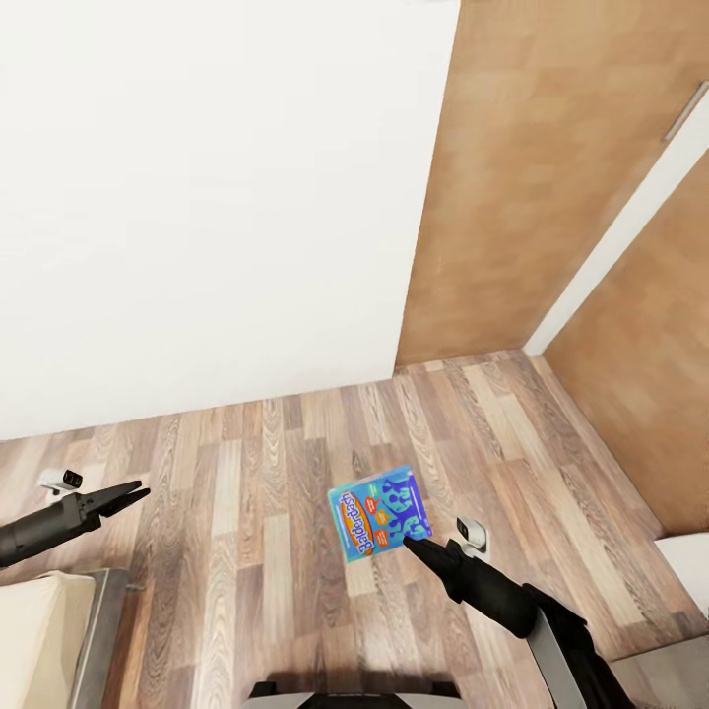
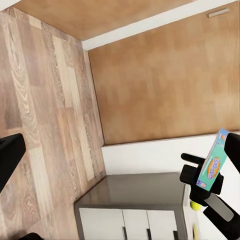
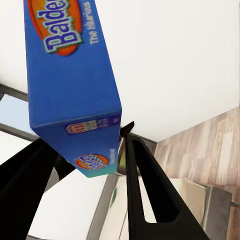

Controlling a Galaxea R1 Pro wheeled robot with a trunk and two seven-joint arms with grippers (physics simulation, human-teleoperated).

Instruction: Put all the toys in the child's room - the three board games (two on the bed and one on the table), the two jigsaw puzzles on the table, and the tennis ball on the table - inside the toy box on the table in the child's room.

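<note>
The flat blue cardboard board-game box (image 1: 380,512), printed with orange and white lettering, is held in the air above the wood-plank floor (image 1: 256,473), clamped at one lower corner by the black right gripper (image 1: 419,537). In the right wrist view the box (image 3: 70,80) sits between the two long black tapered fingers (image 3: 145,190), which are pressed against its narrow edge; the box face is glossy with sharp square corners. In the left wrist view the same box (image 2: 214,161) appears edge-on, thin and slab-like, gripped by the right arm.

Below and beside the box in the left wrist view, a small yellow-green ball (image 2: 196,204) lies near a grey cabinet with white drawer fronts (image 2: 131,210); whether the ball rests on a surface cannot be told.

The black left gripper (image 1: 126,494) hangs over the floor, well apart from the box, its slim fingers spread open and holding nothing.

The floor is laminate in mixed brown and grey planks with visible grain. A plain white matte wall (image 1: 197,197) meets it ahead. To the right stand smooth tan wood-veneer panels (image 1: 551,177), separated by a white strip (image 1: 630,217). A cream cushion on a grey frame (image 1: 49,630) sits at the lower left of the head view.
</note>
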